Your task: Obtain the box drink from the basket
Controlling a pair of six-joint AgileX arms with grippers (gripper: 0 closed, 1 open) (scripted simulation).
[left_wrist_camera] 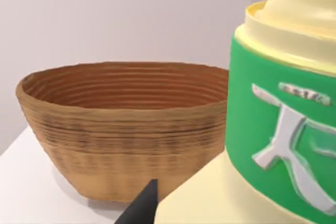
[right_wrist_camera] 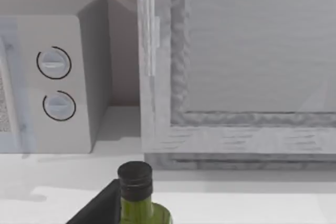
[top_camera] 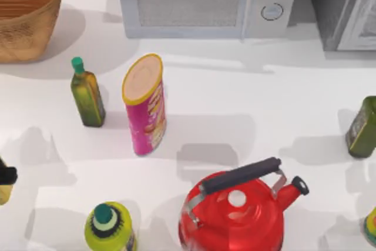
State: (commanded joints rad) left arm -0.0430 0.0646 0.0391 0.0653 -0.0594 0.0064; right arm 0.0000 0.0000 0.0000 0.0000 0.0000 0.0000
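The light brown woven basket (top_camera: 23,19) stands at the table's far left corner. The left wrist view looks at the basket (left_wrist_camera: 121,129) from the side, with its ribbed inner wall showing above the rim. The box drink is hidden. A dark tip of my left gripper (left_wrist_camera: 142,205) pokes in low in the left wrist view, close beside a big cream bottle with a green label (left_wrist_camera: 283,129) and short of the basket. A dark part of my right gripper (right_wrist_camera: 100,205) sits next to a black-capped green bottle (right_wrist_camera: 136,195).
A microwave (top_camera: 205,4) and a grey cabinet (top_camera: 346,10) line the back. An olive oil bottle (top_camera: 87,93), a pink crisps can (top_camera: 144,107), a red kettle (top_camera: 235,213), a yellow-green bottle (top_camera: 109,227) and a dark green bottle (top_camera: 362,127) stand about the table.
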